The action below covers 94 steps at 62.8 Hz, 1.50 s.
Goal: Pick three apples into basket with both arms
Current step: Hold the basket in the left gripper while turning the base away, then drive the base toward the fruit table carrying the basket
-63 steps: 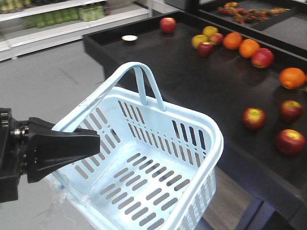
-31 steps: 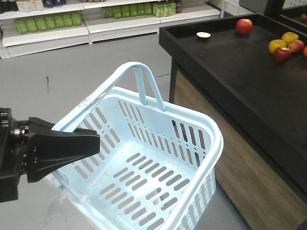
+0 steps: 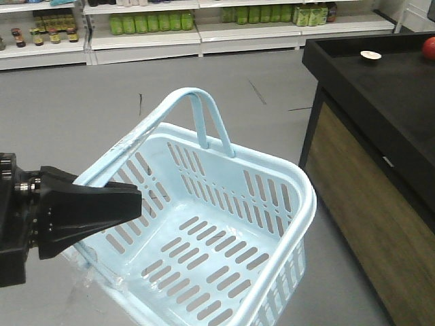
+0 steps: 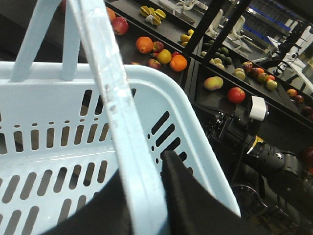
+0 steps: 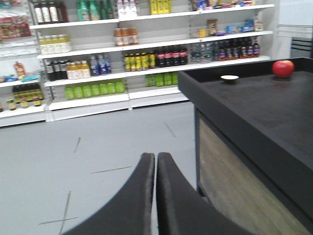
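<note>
The pale blue basket (image 3: 224, 224) fills the middle of the front view, and its slotted bottom holds nothing. My left gripper (image 3: 136, 202) is shut on the basket's handle. In the left wrist view a pale blue bar of the basket (image 4: 117, 127) runs between the black fingers (image 4: 188, 196) of my left gripper (image 4: 144, 196). My right gripper (image 5: 155, 157) is shut on nothing, over grey floor. One red apple (image 5: 283, 68) sits on the black table (image 5: 254, 107); its edge shows as a red apple (image 3: 429, 47) at the front view's right border. More apples (image 4: 121, 25) lie beyond the basket in the left wrist view.
A small white dish (image 3: 370, 55) lies on the table (image 3: 380, 102), whose wood-panelled side drops to the floor at right. Store shelves (image 5: 146, 63) with bottles line the back wall. Oranges (image 4: 178, 62) and other fruit fill dark trays in the left wrist view. A black arm (image 4: 274, 156) shows there too.
The front view has swung left: the table with its fruit slid to the right edge and grey floor and shelves came in. Basket and left gripper keep their place in the frame.
</note>
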Available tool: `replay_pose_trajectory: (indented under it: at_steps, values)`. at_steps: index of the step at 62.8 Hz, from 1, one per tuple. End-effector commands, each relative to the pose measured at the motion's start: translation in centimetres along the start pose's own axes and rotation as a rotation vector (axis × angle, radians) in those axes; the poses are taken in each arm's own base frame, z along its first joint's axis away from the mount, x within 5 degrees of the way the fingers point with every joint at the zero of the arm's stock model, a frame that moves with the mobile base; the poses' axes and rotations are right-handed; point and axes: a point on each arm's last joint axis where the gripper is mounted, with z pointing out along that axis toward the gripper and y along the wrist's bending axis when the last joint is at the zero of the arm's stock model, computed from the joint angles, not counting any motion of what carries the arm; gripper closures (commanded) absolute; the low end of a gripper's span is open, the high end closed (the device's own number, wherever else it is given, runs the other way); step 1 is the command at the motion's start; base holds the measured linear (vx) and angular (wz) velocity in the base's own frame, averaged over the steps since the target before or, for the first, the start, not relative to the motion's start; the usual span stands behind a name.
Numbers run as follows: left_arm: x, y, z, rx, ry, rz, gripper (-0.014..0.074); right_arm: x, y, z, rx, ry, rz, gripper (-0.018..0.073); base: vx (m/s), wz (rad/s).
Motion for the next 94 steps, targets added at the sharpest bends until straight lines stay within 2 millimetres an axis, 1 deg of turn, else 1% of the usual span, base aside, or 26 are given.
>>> replay_pose_trajectory:
  at_steps: [1,50,94]
  values:
    - [-1.06,-0.83,-0.39,0.01,-0.05,0.007,0.0604,-0.24,0.1,-0.03,-0.011,-0.069,-0.017,0.0561,-0.05,0.35]
    - [-1.05,-0.84,-0.39,0.012,-0.049,0.007,0.0604,-0.24,0.1,-0.03,-0.011,-0.069,-0.017,0.0561,-0.01,0.35]
    - [-1.04,-0.85,-0.39,0.013,-0.048,0.007,0.0604,-0.24,0.1,-0.03,-0.011,-0.069,-0.017,0.0561,0.11,0.42]
